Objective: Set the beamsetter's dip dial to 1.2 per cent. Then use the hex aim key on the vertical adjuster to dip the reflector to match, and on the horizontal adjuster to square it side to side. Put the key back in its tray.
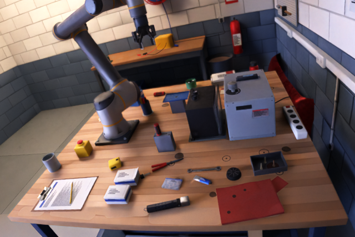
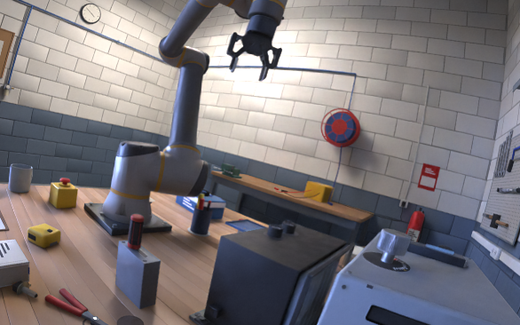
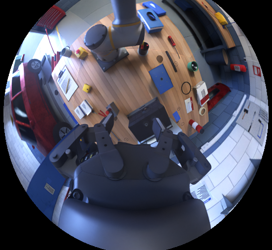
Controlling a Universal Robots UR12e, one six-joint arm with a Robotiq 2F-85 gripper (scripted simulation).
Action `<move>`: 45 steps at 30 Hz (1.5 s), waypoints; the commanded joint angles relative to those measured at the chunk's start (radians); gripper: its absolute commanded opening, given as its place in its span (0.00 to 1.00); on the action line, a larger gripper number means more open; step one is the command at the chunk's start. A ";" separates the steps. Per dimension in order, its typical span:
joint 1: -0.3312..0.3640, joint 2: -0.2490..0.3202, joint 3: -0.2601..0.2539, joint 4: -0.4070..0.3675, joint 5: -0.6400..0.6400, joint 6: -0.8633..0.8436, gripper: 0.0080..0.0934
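On the right middle of the bench stands the grey beamsetter box (image 1: 249, 105) with a silver dip dial (image 1: 232, 86) on its top. Left of it, touching or nearly so, is the black headlamp housing (image 1: 204, 112) with two dark adjuster knobs (image 2: 281, 229) on top. The hex aim key (image 1: 157, 129), with a red and black handle, stands upright in its grey tray block (image 1: 164, 141) in front of the housing. My gripper (image 2: 254, 60) is open and empty, high above the bench over the housing's area.
My own arm base (image 1: 116, 131) stands left of the tray block. Red pliers (image 1: 165, 164), a wrench (image 1: 204, 169) and a dark parts tray (image 1: 268, 163) lie toward the bench's front. A pen cup (image 1: 145, 105) and a blue plate (image 1: 176, 96) sit behind.
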 commanded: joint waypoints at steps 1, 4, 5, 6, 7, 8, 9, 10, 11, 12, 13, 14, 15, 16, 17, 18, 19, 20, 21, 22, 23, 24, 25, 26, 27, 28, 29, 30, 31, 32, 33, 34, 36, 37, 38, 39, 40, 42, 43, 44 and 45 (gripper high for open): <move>0.000 0.000 -0.001 0.000 0.000 -0.017 0.82; 0.000 0.000 -0.001 0.000 0.000 -0.068 0.82; 0.000 0.000 -0.001 0.000 0.000 -0.082 0.82; 0.000 0.000 -0.001 0.000 0.000 -0.094 0.82; 0.000 0.000 -0.001 0.000 0.000 -0.104 0.82; 0.000 0.000 -0.001 0.000 0.000 -0.113 0.82; 0.000 0.000 -0.001 0.000 0.000 -0.120 0.82; 0.000 0.000 -0.001 0.000 0.000 -0.126 0.82; 0.000 0.000 -0.001 0.000 0.000 -0.130 0.82; 0.000 0.000 -0.001 0.000 0.000 -0.133 0.82; 0.000 0.000 -0.001 0.000 0.000 -0.135 0.82; 0.000 0.000 -0.001 0.000 0.000 -0.137 0.82; 0.000 0.000 -0.001 0.000 0.000 -0.137 0.82; 0.000 0.000 -0.001 0.000 0.000 -0.138 0.82; 0.000 0.000 -0.001 0.000 0.000 -0.138 0.82; 0.000 0.000 -0.001 0.000 0.000 -0.138 0.82; 0.000 0.000 -0.001 -0.001 0.000 -0.138 0.82; 0.000 0.001 -0.001 -0.001 0.000 -0.138 0.82; 0.000 0.001 -0.001 -0.001 0.000 -0.138 0.82; 0.001 0.002 -0.001 -0.002 0.000 -0.138 0.82; 0.001 0.003 -0.001 -0.003 0.000 -0.138 0.82; 0.002 0.005 -0.001 -0.005 0.000 -0.137 0.82; 0.003 0.007 -0.001 -0.007 0.000 -0.136 0.82; 0.004 0.009 -0.002 -0.009 0.000 -0.135 0.82; 0.005 0.012 -0.002 -0.012 0.000 -0.134 0.82; 0.006 0.016 -0.002 -0.015 0.000 -0.133 0.82; 0.008 0.020 -0.003 -0.018 0.000 -0.132 0.82; 0.010 0.024 -0.003 -0.022 0.000 -0.130 0.82; 0.011 0.030 -0.004 -0.027 0.000 -0.128 0.82; 0.014 0.035 -0.004 -0.032 0.000 -0.126 0.82; 0.016 0.042 -0.005 -0.037 0.000 -0.124 0.82; 0.018 0.048 -0.006 -0.043 0.000 -0.121 0.82; 0.024 0.064 -0.008 -0.057 0.000 -0.116 0.82; 0.026 0.073 -0.009 -0.064 0.000 -0.113 0.82; 0.029 0.082 -0.011 -0.072 0.000 -0.110 0.82; 0.033 0.092 -0.013 -0.080 0.000 -0.107 0.82; 0.036 0.102 -0.014 -0.088 0.000 -0.104 0.82; 0.042 0.125 -0.019 -0.107 0.000 -0.097 0.82; 0.046 0.137 -0.022 -0.116 0.000 -0.094 0.82; 0.049 0.150 -0.025 -0.126 0.000 -0.091 0.82; 0.052 0.163 -0.028 -0.136 0.000 -0.087 0.82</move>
